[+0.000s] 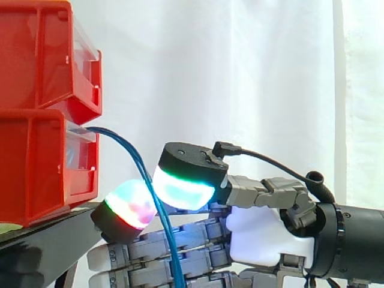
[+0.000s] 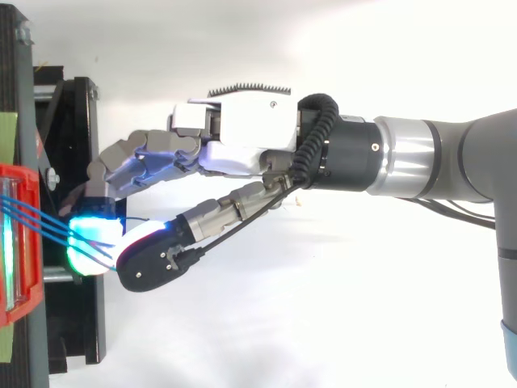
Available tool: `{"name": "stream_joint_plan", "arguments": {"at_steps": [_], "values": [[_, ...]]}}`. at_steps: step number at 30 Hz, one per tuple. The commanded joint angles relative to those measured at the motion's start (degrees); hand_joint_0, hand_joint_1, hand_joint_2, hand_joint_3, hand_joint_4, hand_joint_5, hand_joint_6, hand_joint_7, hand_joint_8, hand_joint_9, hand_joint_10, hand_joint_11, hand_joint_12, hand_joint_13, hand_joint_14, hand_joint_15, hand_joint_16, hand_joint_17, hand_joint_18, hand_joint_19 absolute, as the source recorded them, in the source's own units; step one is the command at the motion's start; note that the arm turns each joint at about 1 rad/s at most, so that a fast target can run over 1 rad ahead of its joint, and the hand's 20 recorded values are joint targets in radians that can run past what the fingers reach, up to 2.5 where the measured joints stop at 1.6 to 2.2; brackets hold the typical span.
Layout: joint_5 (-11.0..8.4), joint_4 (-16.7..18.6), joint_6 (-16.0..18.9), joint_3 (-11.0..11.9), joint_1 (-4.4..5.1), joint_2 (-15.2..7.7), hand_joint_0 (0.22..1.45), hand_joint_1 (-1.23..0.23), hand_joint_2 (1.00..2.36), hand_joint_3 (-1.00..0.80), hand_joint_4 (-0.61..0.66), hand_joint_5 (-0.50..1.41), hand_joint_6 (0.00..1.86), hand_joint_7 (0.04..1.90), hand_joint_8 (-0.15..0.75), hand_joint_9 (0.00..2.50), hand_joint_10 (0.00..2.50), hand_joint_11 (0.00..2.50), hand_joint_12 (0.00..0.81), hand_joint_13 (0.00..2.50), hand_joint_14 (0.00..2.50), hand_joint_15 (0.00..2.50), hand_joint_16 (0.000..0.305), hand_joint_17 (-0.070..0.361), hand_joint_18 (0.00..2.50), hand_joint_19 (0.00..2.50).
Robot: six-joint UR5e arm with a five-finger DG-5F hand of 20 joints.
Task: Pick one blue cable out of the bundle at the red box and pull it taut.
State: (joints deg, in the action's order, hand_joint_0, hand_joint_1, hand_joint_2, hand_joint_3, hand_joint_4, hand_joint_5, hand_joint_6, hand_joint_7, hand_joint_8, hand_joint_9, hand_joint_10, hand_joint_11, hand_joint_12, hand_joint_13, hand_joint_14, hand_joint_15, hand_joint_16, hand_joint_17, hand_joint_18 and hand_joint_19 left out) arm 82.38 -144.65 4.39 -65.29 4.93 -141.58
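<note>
Both bins (image 1: pixel 42 120) were plain red; cables (image 1: pixel 157 204) blue. The hand (image 1: pixel 264 231) had a white palm and grey fingers. One pad (image 1: pixel 180 189) glowed green, cyan and white, the other pad (image 1: pixel 129 207) cyan over red-magenta. The stand (image 1: pixel 36 246) was black, curtain (image 1: pixel 240 72) white, arm (image 2: pixel 436 158) silver-grey.

hand (image 2: pixel 242 129) level, pinching blue cables (image 1: pixel 172 252) between glowing pads (image 1: pixel 180 189)

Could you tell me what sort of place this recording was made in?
Most likely a staged robot test bench in a lab: a white curtain as backdrop, stacked red bins on a black stand, and a robot hand pinching thin blue cables.
</note>
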Motion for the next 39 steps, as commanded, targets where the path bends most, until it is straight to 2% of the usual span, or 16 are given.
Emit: {"name": "stream_joint_plan", "arguments": {"at_steps": [1,4,10,16,39], "values": [[0.24,-0.2,0.0,0.5,-0.01,0.1,0.67,-0.79,1.02,-0.17,0.18,-0.19,0.83,0.82,0.284,0.46,0.01,0.21,0.333,0.38,0.01,0.16,0.050,0.113,0.34,0.22],[1.12,-0.7,0.0,1.0,-0.01,0.3,0.67,-0.79,1.02,-0.18,0.19,-0.19,0.83,0.82,0.284,0.46,0.01,0.22,0.333,0.38,0.01,0.16,0.050,0.113,0.34,0.23],[1.91,-3.6,0.0,1.0,-0.09,1.7,0.58,-0.76,1.01,-0.36,0.20,-0.18,0.76,0.87,0.293,0.48,0.01,0.22,0.333,0.38,0.01,0.17,0.051,0.114,0.33,0.26],[1.55,-3.9,-0.1,1.0,-0.01,1.6,0.58,-0.76,1.01,-0.40,0.19,-0.16,0.73,0.94,0.298,0.50,0.01,0.22,0.334,0.38,0.01,0.17,0.051,0.114,0.33,0.26],[1.91,-3.9,0.1,1.0,-0.01,1.7,0.55,-0.79,1.00,-0.50,0.20,-0.15,0.79,0.96,0.327,0.62,0.01,0.30,0.344,0.47,0.01,0.20,0.052,0.117,0.41,0.30]]}}
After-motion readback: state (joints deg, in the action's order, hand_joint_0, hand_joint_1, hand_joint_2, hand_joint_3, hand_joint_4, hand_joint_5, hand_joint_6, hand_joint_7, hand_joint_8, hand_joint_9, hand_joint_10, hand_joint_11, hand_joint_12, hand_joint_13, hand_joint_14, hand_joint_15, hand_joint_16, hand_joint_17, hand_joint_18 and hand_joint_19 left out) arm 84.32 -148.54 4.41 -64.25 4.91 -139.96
